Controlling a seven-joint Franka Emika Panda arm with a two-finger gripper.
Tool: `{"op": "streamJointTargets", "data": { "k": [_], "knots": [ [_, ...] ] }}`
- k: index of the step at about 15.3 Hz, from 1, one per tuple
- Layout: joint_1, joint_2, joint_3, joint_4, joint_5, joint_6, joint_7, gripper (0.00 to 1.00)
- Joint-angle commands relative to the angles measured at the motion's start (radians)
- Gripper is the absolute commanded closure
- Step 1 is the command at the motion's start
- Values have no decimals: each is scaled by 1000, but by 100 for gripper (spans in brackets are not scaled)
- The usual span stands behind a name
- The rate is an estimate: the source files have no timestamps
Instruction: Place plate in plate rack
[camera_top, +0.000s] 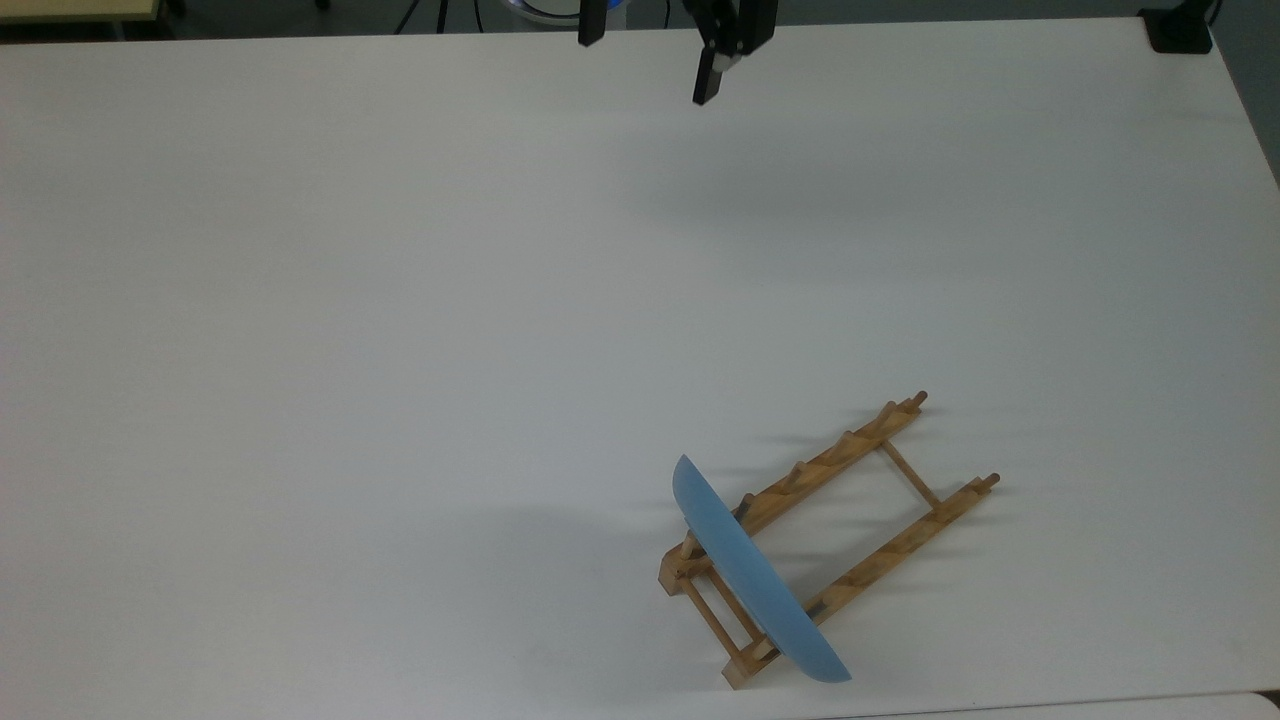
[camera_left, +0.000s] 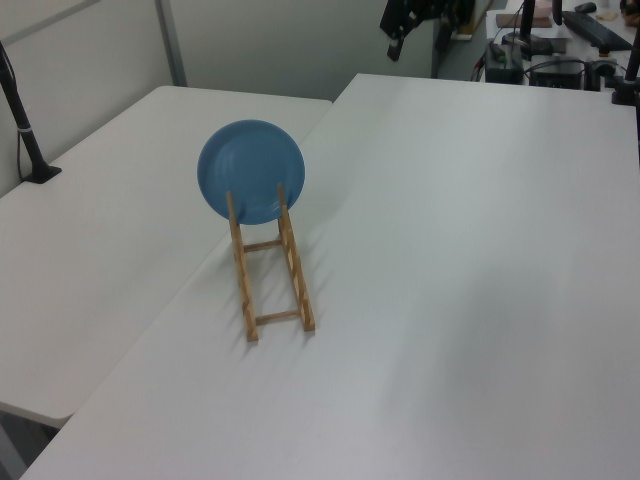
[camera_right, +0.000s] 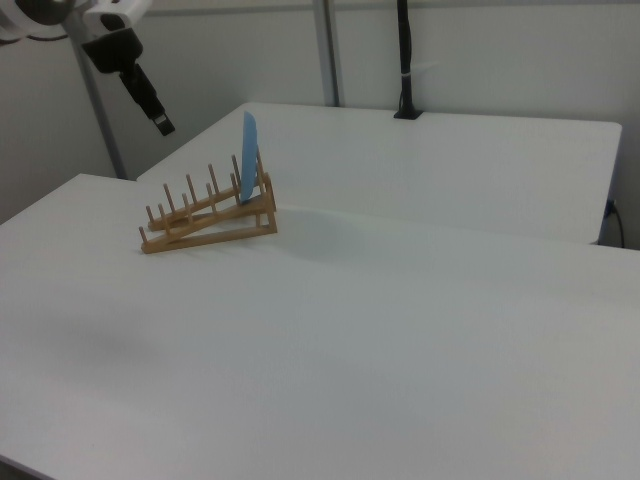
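The light-blue plate (camera_top: 750, 575) (camera_left: 250, 170) (camera_right: 249, 155) stands on edge in an end slot of the wooden plate rack (camera_top: 830, 460) (camera_left: 296, 282) (camera_right: 200, 226), leaning on its pegs. The rack lies on the white table near the top view's bottom right. My gripper (camera_top: 648, 62) (camera_left: 415, 18) (camera_right: 152, 105) hangs high over the table's far side, well away from the plate and rack. It is open, fingers spread wide, with nothing between them. Its upper part is cut off at the top view's upper edge.
A black post on a clamp base (camera_left: 27, 125) (camera_right: 404, 62) (camera_top: 1180, 28) stands on the adjoining white table (camera_left: 110, 230). A seam runs between the two tables behind the rack. Desks with equipment (camera_left: 560, 50) lie beyond the table's far edge.
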Motion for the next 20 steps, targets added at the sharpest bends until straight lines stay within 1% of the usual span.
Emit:
{"op": "streamJointTargets", "data": {
  "k": [1, 4, 6, 11, 13, 15, 18, 20],
  "knots": [
    [-9, -12, 0, -18, 18, 16, -19, 0],
    [-18, -18, -2, -18, 21, 11, -22, 0],
    [-38, -27, -2, -18, 25, 7, -24, 0],
    [-50, -58, -3, -20, 36, 2, -29, 0],
    [-69, -61, -3, -20, 38, -30, -55, 0],
    [-76, -73, -5, -20, 42, -56, -119, 0],
    [-121, -96, -5, -24, 74, -81, -223, 0],
    [-150, -104, -8, -25, 91, -127, -344, 0]
  ]
}}
